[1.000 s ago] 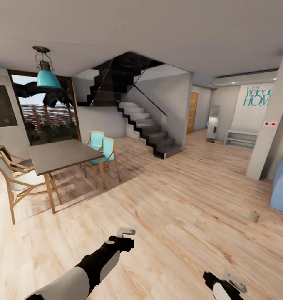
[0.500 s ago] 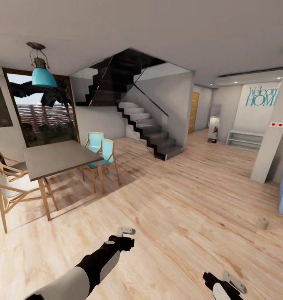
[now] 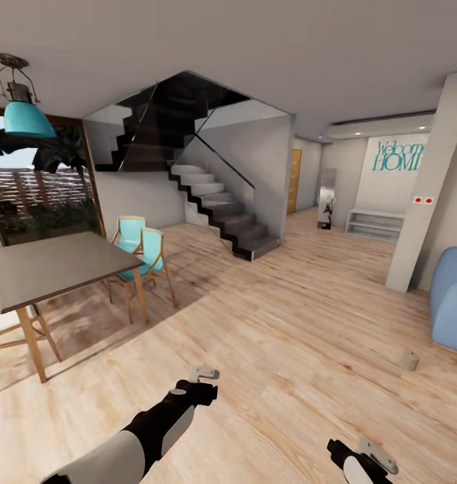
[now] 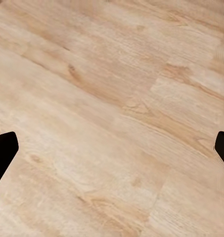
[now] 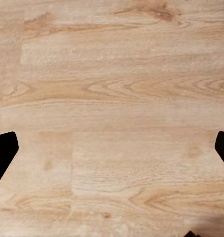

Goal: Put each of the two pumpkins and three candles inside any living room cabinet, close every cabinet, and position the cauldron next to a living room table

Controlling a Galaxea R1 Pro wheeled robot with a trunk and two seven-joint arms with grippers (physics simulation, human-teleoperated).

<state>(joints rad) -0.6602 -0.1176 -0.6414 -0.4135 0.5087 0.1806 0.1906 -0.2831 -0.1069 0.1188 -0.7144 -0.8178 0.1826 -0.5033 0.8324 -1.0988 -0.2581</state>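
Note:
One short beige candle [image 3: 409,361] stands on the light wood plank floor [image 3: 289,323] at the right, close to a blue seat. My left gripper [image 3: 203,374] hangs over bare floor at the lower middle, far left of the candle. In the left wrist view its fingertips [image 4: 2,154] sit wide apart with only planks between them, so it is open. My right gripper [image 3: 373,456] is at the bottom edge, nearer than the candle, and its fingertips [image 5: 3,148] also stand apart over bare planks. The cabinet, cauldron, low table and pumpkins are out of view.
A grey dining top on wooden legs [image 3: 50,265] with teal chairs [image 3: 141,245] stands at the left under a teal pendant lamp [image 3: 23,114]. Dark stairs [image 3: 222,208] rise at the back. A white pillar [image 3: 420,195] and blue seat [image 3: 451,296] are at the right.
The whole picture has shifted, so the camera has moved: the dining set now sits further left and the blue seat shows more. Both arms keep the same pose in the picture.

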